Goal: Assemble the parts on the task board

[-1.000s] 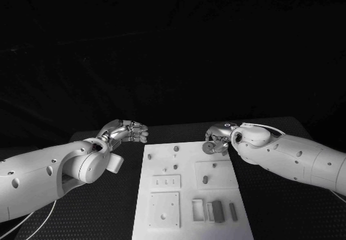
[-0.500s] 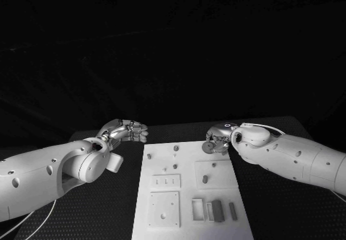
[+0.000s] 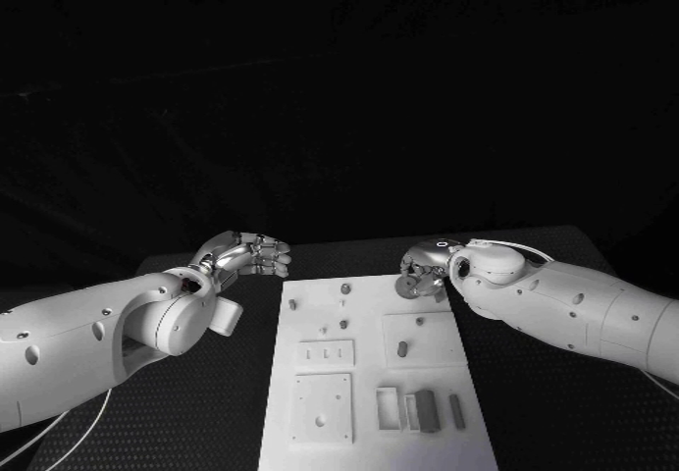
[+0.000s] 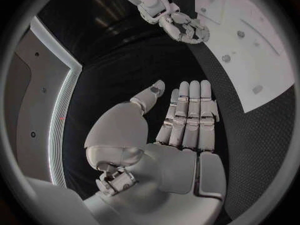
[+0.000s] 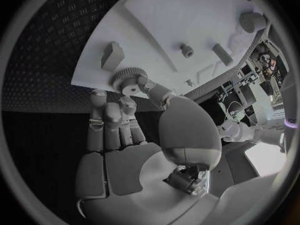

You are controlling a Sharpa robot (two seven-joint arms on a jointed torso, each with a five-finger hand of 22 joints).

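Our right hand [image 3: 425,272] pinches a gear [image 5: 128,80] over the board's [image 3: 371,392] far edge; our left hand [image 4: 187,122], fingers straight and seemingly empty, hovers beside the board.

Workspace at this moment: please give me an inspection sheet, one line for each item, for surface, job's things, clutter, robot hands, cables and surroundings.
Surface: black table with a textured top; the white task board lies in its middle.
Job's things: a round toothed part is held at the board's far right corner; small pegs and flat pieces stand on the board; dark bar-shaped parts stand near its near edge.
Clutter: nothing seen.
Robot hands: left robot hand holds nothing, fingers straight and side by side, off the board's far left corner; right robot hand pinches the toothed part.
Cables: a thin pale cable under the left arm.
Surroundings: dark backdrop, with equipment and a lit panel beyond the table.
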